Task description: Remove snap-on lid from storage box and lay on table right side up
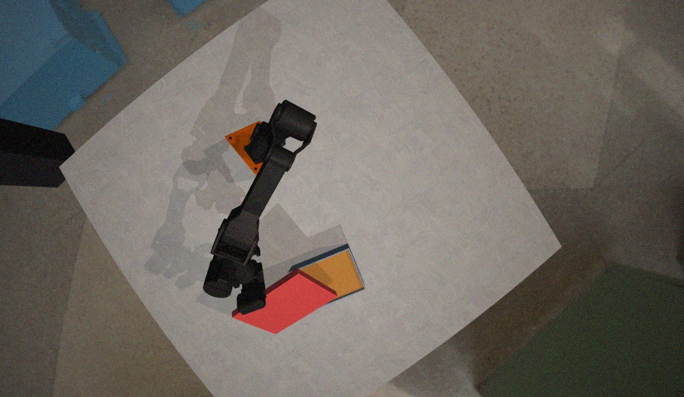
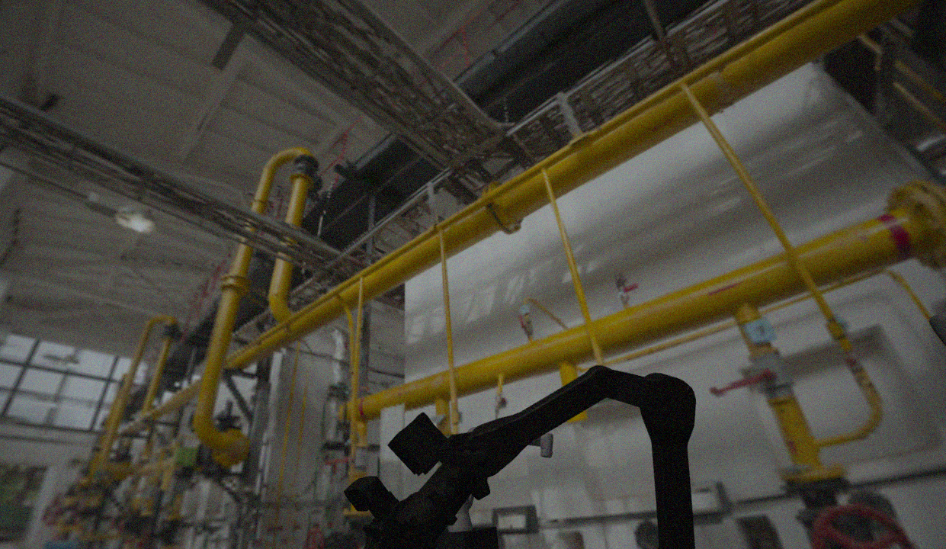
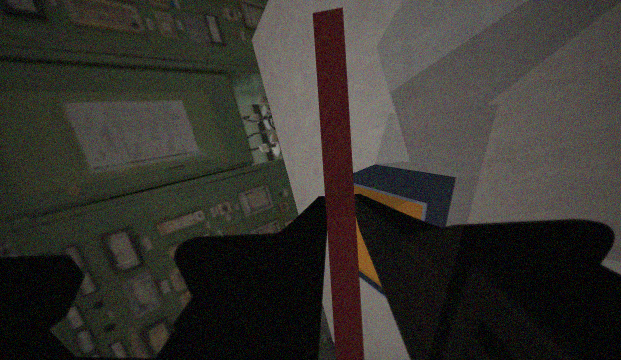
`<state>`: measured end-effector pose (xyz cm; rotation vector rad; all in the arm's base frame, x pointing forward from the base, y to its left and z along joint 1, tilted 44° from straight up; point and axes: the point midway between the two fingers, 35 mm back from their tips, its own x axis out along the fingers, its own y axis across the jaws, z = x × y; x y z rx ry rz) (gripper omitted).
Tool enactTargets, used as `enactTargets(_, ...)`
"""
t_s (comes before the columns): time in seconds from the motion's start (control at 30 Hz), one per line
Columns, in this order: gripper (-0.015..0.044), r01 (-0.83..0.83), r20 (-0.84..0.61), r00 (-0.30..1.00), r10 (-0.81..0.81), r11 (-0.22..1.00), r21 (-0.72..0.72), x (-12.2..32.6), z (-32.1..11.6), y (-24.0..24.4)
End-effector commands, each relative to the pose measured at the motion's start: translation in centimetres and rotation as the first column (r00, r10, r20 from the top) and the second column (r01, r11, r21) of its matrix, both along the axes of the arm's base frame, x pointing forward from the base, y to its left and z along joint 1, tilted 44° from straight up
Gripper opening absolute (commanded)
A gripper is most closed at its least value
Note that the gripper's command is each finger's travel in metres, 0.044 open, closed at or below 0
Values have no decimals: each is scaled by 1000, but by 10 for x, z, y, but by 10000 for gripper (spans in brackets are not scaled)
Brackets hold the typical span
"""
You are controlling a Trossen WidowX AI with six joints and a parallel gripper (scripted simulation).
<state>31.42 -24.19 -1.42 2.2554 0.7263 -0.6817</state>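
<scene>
The red lid (image 1: 290, 305) (image 3: 335, 125) is held in the air, its bright red face towards the top camera. In the wrist view it shows edge-on as a narrow dark red strip. My gripper (image 3: 339, 201) is shut on the lid's edge; in the top view its fingertips are hidden under the wrist. The box (image 1: 320, 257) (image 3: 440, 195) has dark blue walls and an orange inside. It stands open on the table, its left part hidden behind the lid in the top view. The lid's exact tilt and height are hard to tell. The exterior view shows neither box nor lid.
The pale table (image 1: 408, 148) has its lower left edge beyond the lid. The orange base plate (image 1: 239, 139) of the arm lies above the box in the top view. A black beam (image 1: 26, 153) stands outside the table's left corner. The dark arm (image 2: 670, 451) shows against pipes in the exterior view.
</scene>
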Motion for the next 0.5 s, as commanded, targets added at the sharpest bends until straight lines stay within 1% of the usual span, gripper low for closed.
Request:
enactTargets(0.0, 0, -1, 12, 1000, 1, 1000, -4, -2, -3, -9)
enactTargets(0.47, 0, -1, 12, 1000, 1, 1000, -6, -10, -21, -29)
